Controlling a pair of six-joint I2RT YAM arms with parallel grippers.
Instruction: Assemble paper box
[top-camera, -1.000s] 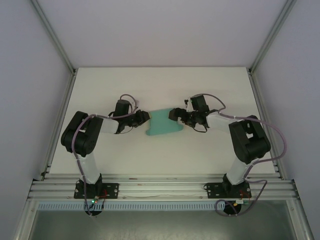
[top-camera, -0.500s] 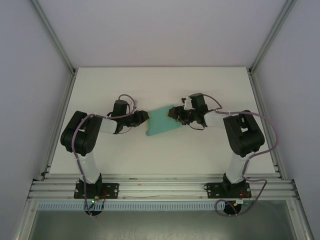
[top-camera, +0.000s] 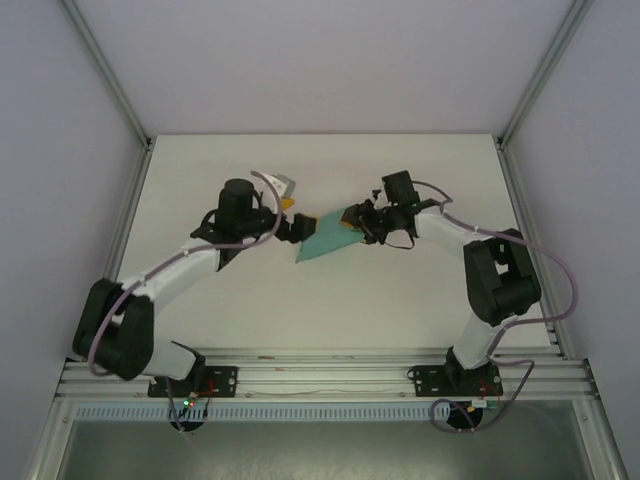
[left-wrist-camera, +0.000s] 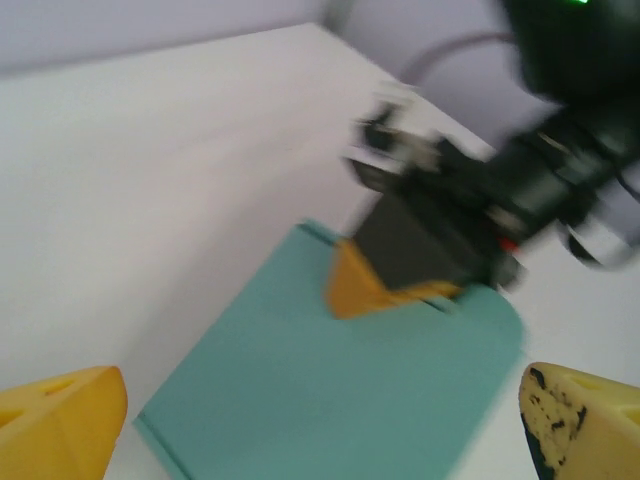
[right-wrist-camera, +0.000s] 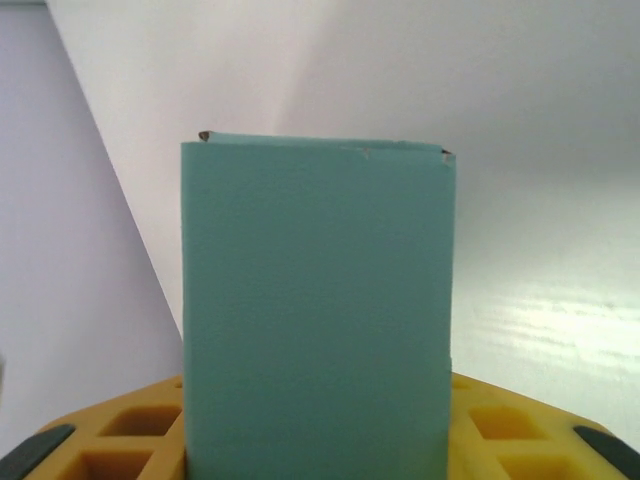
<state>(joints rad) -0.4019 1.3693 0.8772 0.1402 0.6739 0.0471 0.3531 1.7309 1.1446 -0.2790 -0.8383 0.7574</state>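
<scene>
Holding the paper box (top-camera: 322, 240) steady is the main job right now. The right end effector (top-camera: 350, 218) has closed on one end of the green card, near the middle of the top view. The card looks tipped up off the white surface (top-camera: 420, 170). In the right wrist view the box (right-wrist-camera: 315, 300) stands tall between the yellow fingers (right-wrist-camera: 480, 415), which squeeze its near end.

The left end effector (top-camera: 297, 227) sits at the other end of the box. In the left wrist view its two yellow fingers (left-wrist-camera: 65, 415) are spread wide apart in the lower corners and hold nothing. The box (left-wrist-camera: 300, 400) lies between them and just ahead.

I think the step is to get a second hold so the end of the box can be closed. To do that well, the left end effector should slide in slowly, square to the edge, then close gently. The right one should not twist. Thin card bends easily, so a hard squeeze or a crooked push could crease it in the wrong spot.
</scene>
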